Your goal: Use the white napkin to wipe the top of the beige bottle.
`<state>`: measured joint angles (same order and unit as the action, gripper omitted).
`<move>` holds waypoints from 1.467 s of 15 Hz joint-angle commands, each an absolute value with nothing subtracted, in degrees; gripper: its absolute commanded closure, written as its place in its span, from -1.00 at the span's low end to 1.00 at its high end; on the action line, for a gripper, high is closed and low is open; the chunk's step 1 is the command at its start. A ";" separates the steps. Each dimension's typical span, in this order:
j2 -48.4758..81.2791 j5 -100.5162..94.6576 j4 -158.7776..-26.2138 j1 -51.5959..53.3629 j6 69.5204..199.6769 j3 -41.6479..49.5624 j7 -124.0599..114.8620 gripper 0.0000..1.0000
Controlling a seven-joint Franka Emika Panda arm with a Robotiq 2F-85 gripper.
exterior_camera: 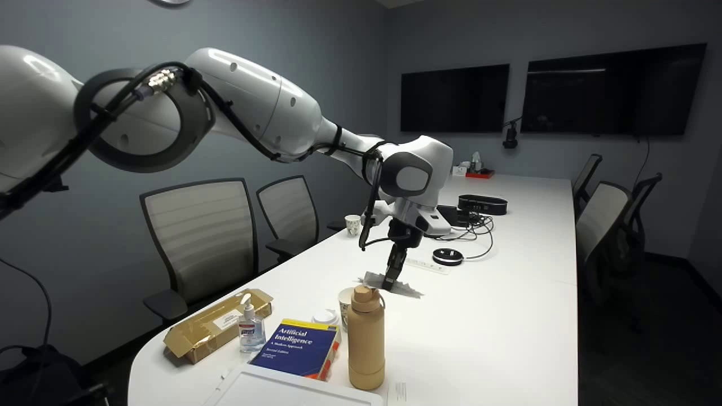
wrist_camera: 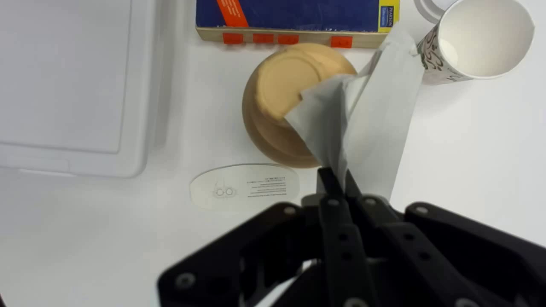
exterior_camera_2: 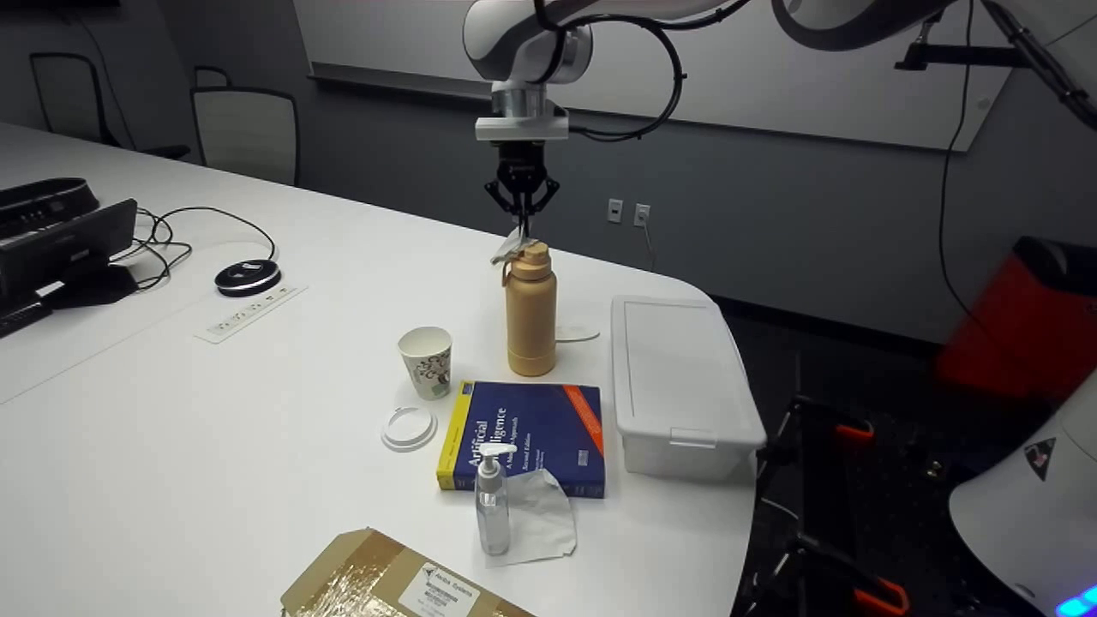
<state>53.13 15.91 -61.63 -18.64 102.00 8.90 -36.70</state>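
Observation:
The tall beige bottle point(exterior_camera: 366, 344) stands upright on the table in both exterior views point(exterior_camera_2: 531, 321). In the wrist view I look down on its round cap point(wrist_camera: 290, 81). My gripper point(wrist_camera: 339, 177) is shut on the white napkin point(wrist_camera: 379, 128), which hangs in folds from the fingertips. In the wrist view the napkin overlaps part of the cap. In an exterior view the napkin point(exterior_camera_2: 512, 246) hangs against the side of the cap, with my fingertips point(exterior_camera_2: 524, 230) just above it. I cannot tell how firmly the napkin touches the cap.
A blue book point(exterior_camera_2: 536, 437), a paper cup point(exterior_camera_2: 427, 364) and a white lid point(exterior_camera_2: 409, 427) stand near the bottle. A lidded white bin point(exterior_camera_2: 677, 368) is on its other side. A sanitizer bottle point(exterior_camera_2: 492, 514), another napkin point(exterior_camera_2: 544, 518) and a cardboard box point(exterior_camera_2: 394, 583) lie farther off.

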 commanded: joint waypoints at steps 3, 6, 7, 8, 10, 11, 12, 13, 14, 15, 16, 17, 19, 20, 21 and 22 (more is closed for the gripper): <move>50.38 9.15 -64.53 -14.83 100.65 13.48 -42.78 0.99; 50.67 6.05 -64.03 -13.48 98.61 14.87 -44.42 0.99; 50.80 5.30 -63.75 -13.17 97.45 15.07 -44.35 0.99; 50.86 4.73 -63.55 -12.94 96.31 15.21 -44.42 0.99; 51.10 4.01 -63.09 -12.76 93.85 15.27 -43.68 0.99; 51.05 4.04 -63.01 -12.76 93.00 15.17 -43.27 0.99; 51.12 3.90 -62.85 -12.74 92.10 15.16 -43.31 0.99; 51.14 3.91 -62.72 -12.80 91.36 15.12 -43.22 0.99; 51.12 3.95 -62.61 -12.89 90.59 15.10 -43.13 0.99; 51.09 3.97 -62.53 -12.91 89.89 15.11 -43.14 0.99; 51.06 4.04 -62.43 -13.01 89.19 15.06 -42.94 0.99; 51.03 4.08 -62.35 -13.07 88.58 15.03 -42.85 0.99; 50.98 4.54 -62.12 -13.46 87.18 14.60 -41.89 0.99; 51.00 4.79 -61.90 -13.70 86.23 14.35 -41.19 0.99; 51.00 4.87 -61.77 -13.80 85.40 14.24 -40.67 0.99; 50.99 4.92 -61.68 -13.88 84.61 14.15 -39.90 0.99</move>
<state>52.60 4.73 -61.23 -13.63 88.19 14.71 -41.84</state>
